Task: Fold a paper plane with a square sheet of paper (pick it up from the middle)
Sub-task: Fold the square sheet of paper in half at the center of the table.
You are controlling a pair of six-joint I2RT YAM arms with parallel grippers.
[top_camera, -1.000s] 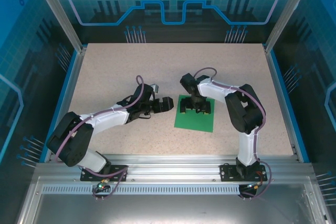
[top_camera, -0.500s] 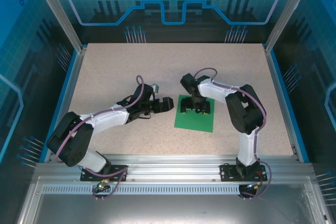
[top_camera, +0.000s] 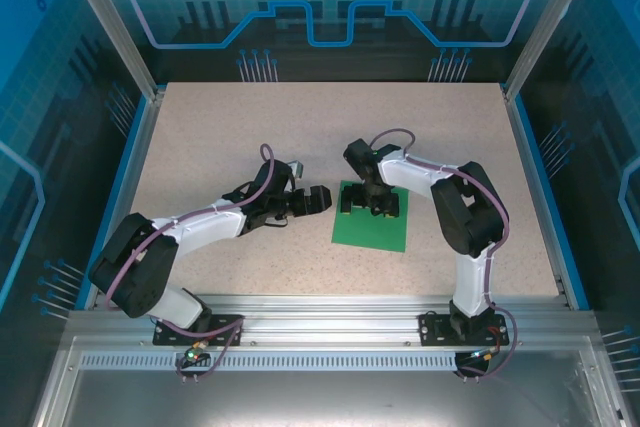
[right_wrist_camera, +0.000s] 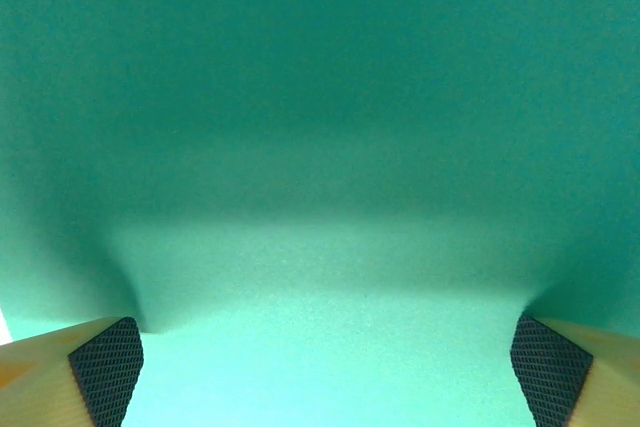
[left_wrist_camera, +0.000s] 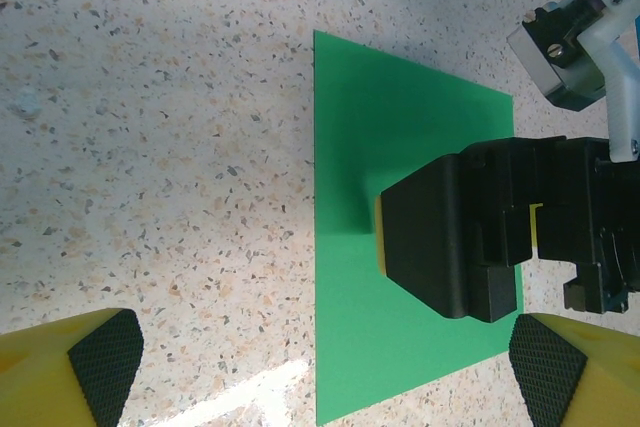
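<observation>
Standing wide open and empty over the square sheet of paper [top_camera: 372,235], the right gripper [top_camera: 373,205] faced the pickup. A pinch at its middle seemed called for next.

Overhead looks down from behind — wrist views share green sheet [left_wrist_camera: 400,147] closely.

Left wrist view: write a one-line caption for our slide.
Right arm's jaws, open, low over the flat green square sheet of paper.

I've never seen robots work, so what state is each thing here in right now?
Square sheet of paper: lying flat, unfolded.
Right hand: open, fingertips down on the sheet.
Left hand: open, empty, beside the sheet's left edge.
</observation>
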